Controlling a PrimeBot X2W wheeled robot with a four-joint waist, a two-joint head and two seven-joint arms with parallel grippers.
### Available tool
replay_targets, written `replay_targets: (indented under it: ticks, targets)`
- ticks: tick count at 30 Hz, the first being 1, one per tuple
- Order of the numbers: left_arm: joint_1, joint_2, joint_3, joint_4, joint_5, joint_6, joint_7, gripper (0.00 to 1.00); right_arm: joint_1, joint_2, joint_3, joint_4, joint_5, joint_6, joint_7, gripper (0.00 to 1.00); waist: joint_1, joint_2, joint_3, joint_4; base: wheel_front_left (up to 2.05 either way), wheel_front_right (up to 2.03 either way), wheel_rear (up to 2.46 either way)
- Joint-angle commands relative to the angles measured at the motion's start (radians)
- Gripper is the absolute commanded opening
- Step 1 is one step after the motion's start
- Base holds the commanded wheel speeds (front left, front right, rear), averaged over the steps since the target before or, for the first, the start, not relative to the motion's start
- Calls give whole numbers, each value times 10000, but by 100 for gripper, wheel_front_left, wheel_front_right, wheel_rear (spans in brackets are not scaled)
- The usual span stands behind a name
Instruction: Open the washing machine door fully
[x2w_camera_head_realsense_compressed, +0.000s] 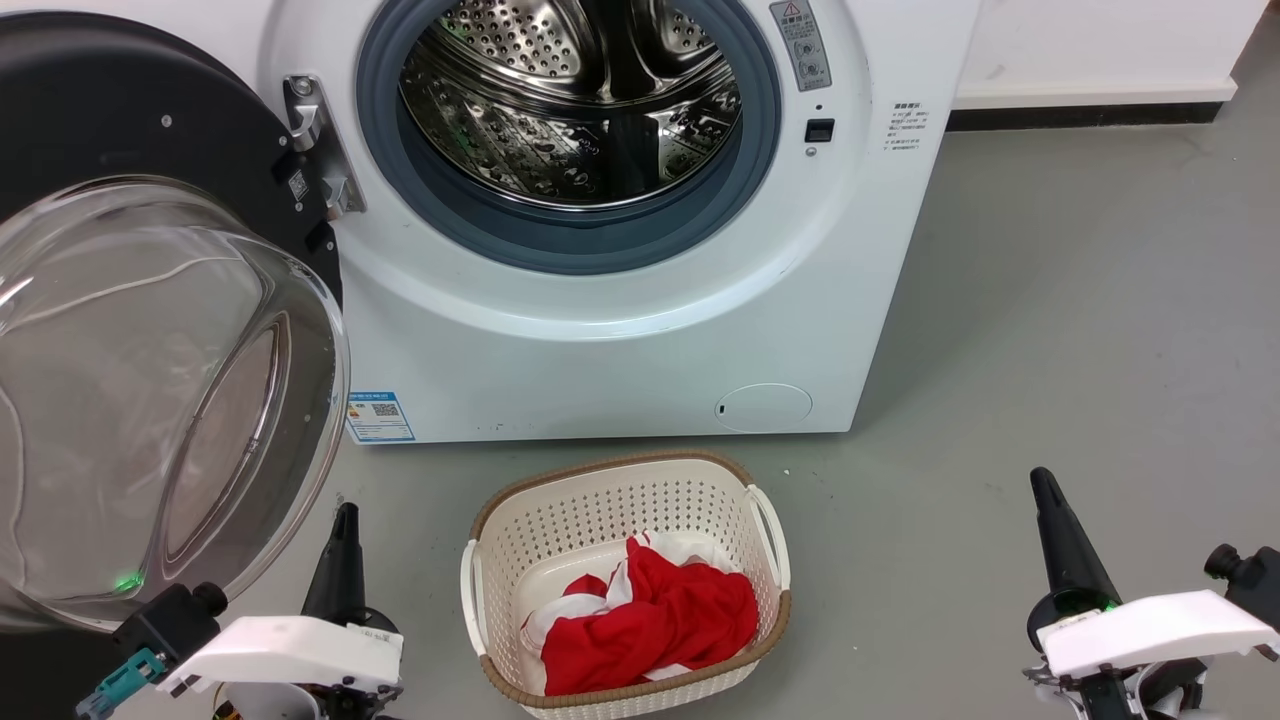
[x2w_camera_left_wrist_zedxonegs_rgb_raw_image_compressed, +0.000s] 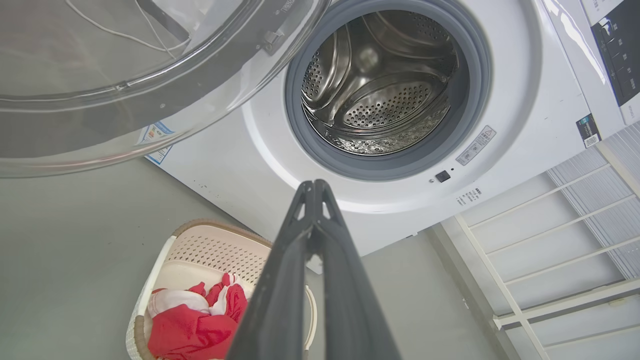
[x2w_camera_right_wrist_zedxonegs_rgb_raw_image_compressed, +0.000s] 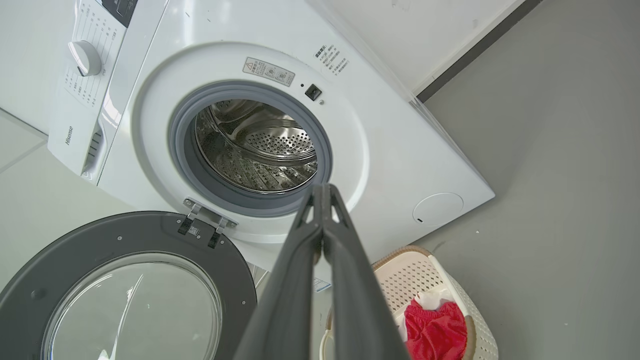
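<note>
Hinges (x2w_camera_head_realsense_compressed: 320, 150) at the left of the white front-loading washing machine (x2w_camera_head_realsense_compressed: 600, 370) carry the large round glossy black washing machine door (x2w_camera_head_realsense_compressed: 110, 110). In the head view it stands swung wide, well clear of the grey rubber-rimmed steel drum opening (x2w_camera_head_realsense_compressed: 570, 110), with its bulging clear glass bowl (x2w_camera_head_realsense_compressed: 150, 400) towards the camera. On the grey floor (x2w_camera_head_realsense_compressed: 1050, 300) before the machine sits a cream perforated basket (x2w_camera_head_realsense_compressed: 600, 505) holding red and white cloth (x2w_camera_head_realsense_compressed: 650, 620). The left gripper (x2w_camera_head_realsense_compressed: 346, 515) rises at lower left, near the bowl's rim. The right gripper (x2w_camera_head_realsense_compressed: 1042, 482) rises at lower right, well apart from the machine. Each reads as one dark spike.

The left wrist view has that gripper's two long dark fingers (x2w_camera_left_wrist_zedxonegs_rgb_raw_image_compressed: 280, 280) pressed together at the tips and holding nothing. The glass bowl spans the upper left.

The right wrist view has the right gripper's fingers (x2w_camera_right_wrist_zedxonegs_rgb_raw_image_compressed: 360, 300) closed tip to tip and empty, with the door open at lower left, hinged beside the drum opening.
</note>
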Motion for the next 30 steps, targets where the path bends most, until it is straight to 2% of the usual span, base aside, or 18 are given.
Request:
replay_targets:
  ticks: [1,30]
  targets:
    - [-296,20,58,-76,-231,-56,56,0,-245,-72,-44,-64,260,0,24,0,0,0,-1,3,0,0,0]
    - [-536,-22,330,268,-3588,-383,882,0,-556,-84,-338,461,3482,-1,599,0,0,0,-56,121,0,0,0]
